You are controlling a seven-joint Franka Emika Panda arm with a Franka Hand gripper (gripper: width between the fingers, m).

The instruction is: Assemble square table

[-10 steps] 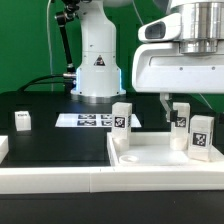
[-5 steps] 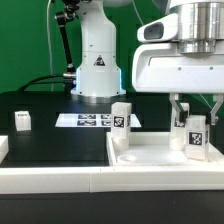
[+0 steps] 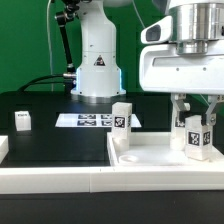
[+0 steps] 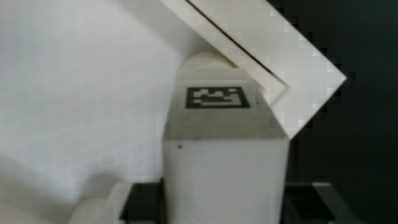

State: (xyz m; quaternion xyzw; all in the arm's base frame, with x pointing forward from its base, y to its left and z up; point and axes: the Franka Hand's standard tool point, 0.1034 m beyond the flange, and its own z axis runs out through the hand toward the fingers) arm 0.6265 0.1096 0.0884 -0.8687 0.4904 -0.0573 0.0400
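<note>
The white square table top [image 3: 150, 157] lies at the front right, and its raised rim shows in the wrist view [image 4: 267, 55]. My gripper [image 3: 197, 128] reaches down over a white tagged leg [image 3: 197, 140] that stands on the top near the right. One finger is on each side of it. In the wrist view the leg [image 4: 222, 150] fills the gap between the dark pads [image 4: 150, 200], so the jaws are shut on it. Another leg [image 3: 122, 118] stands at the top's back left. A further leg [image 3: 182, 124] is partly hidden behind my fingers. A small leg [image 3: 22, 120] lies at the exterior view's left.
The marker board [image 3: 88, 120] lies flat on the black table before the robot base [image 3: 97, 65]. A long white rail [image 3: 60, 178] runs along the front edge. A white block [image 3: 3, 148] sits at the exterior view's left edge.
My gripper has stayed in place at the front right leg. Its fingers have closed in against that leg.
</note>
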